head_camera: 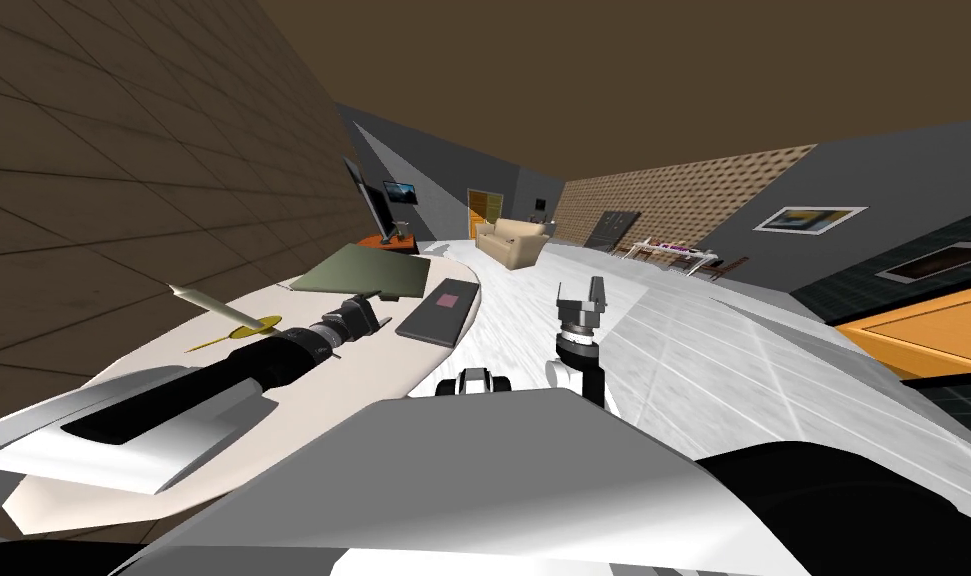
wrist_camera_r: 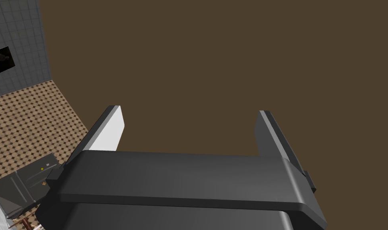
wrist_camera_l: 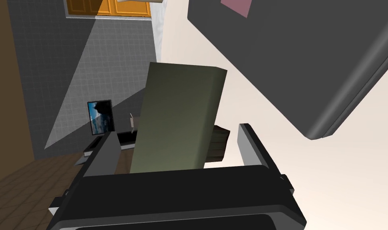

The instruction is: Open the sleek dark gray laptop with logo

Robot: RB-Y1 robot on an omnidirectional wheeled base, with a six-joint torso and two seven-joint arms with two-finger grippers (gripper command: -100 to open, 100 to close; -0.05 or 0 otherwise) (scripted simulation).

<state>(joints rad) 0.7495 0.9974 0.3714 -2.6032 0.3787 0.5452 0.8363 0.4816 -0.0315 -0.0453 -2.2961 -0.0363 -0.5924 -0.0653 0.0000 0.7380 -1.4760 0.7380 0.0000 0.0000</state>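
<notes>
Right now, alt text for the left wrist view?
The open left end effector points at a flat olive-green slab lying on a cream table. The closed dark grey laptop, pink patch on its lid, lies beside the slab.

The laptop [head_camera: 440, 305] [wrist_camera_l: 301, 60] is a thin dark gray slab with rounded corners and a small pink rectangular patch [head_camera: 449, 298] on its lid. It is closed, the lid lying flat on the base with a seam along the side. It rests flat near the curved edge of the cream table [head_camera: 363, 375], just beside an olive green pad [head_camera: 368, 268].
</notes>
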